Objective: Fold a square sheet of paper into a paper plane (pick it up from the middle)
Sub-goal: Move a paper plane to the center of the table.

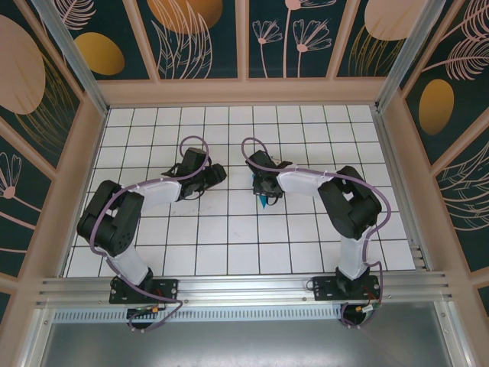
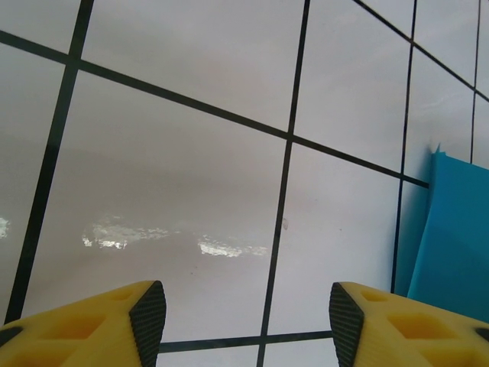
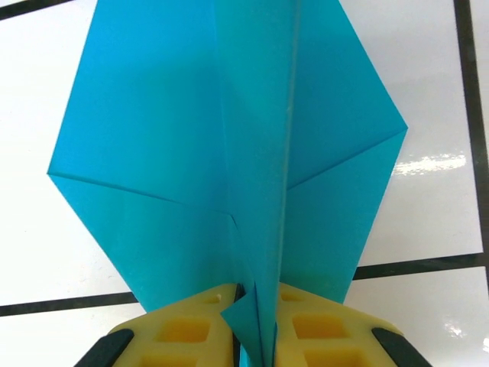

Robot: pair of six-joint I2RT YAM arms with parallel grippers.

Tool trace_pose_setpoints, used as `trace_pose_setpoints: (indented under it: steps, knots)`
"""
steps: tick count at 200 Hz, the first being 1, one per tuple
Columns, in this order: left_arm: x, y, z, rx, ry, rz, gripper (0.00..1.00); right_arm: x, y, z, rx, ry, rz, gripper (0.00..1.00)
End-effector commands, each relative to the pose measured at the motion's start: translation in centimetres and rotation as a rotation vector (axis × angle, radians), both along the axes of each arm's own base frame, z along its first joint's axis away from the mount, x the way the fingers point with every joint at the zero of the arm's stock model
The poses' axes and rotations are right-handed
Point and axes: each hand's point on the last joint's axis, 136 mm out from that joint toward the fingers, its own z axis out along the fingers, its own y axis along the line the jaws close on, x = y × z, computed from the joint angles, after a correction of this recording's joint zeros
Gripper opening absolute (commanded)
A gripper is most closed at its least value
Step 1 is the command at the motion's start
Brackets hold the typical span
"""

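Bases first, at the near edge of the table: left arm (image 1: 114, 222) bolted by the metal rail (image 1: 244, 287), elbow bent out to the left, forearm reaching in toward the middle. Left gripper (image 1: 215, 174) sits over the white tiled table (image 1: 229, 229), pointing right. From the left wrist its yellow fingers (image 2: 114, 321) stand well spread, left gripper (image 2: 248, 321) holding nothing, bare tile and dark grid lines between the black pads. At the right edge of that view a strip of teal paper plane (image 2: 454, 245) shows, apart from the fingers. From above, the paper plane (image 1: 262, 202) is a small teal sliver just right of the table's middle, directly under the right gripper (image 1: 264, 195) and mostly hidden by it. From the right wrist, the right gripper (image 3: 256, 325) has its yellow fingers (image 3: 183, 332) pressed together on the paper plane (image 3: 229, 153), pinching its raised centre fold. Paper spreads away from the pinch into two wings, one corner out to the left, one to the right, with slanting creases on each side and a long crease down the middle. Cannot tell whether the far part touches the tiles. Right arm (image 1: 348, 202) bends out to the right and back down to its base. Patterned dark panels (image 1: 199, 38) wall the table.
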Motion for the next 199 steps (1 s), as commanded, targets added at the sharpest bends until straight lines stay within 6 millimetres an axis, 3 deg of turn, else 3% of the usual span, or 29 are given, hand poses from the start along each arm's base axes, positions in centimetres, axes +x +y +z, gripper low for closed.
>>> trace_pose_setpoints:
  steps: [1,122,157,162,199]
  knots:
    - [-0.3,0.0,-1.0,0.009,0.028,-0.014,0.62,0.0,-0.5,-0.2,-0.046,0.007,-0.012,0.17]
    - [-0.5,0.2,-1.3,0.019,0.032,-0.017,0.63,0.9,0.0,1.1,-0.069,-0.039,0.064,0.07]
    - [-0.5,1.4,-1.4,0.053,0.025,0.023,0.74,3.0,0.9,1.7,-0.097,-0.089,0.122,0.06]
    - [-0.3,1.6,-0.2,0.045,-0.004,0.032,0.75,3.3,1.0,1.6,-0.104,-0.089,0.127,0.07]
    - [-0.5,3.6,0.5,0.101,-0.032,0.08,0.89,6.0,0.6,0.6,-0.147,-0.083,0.119,0.07]
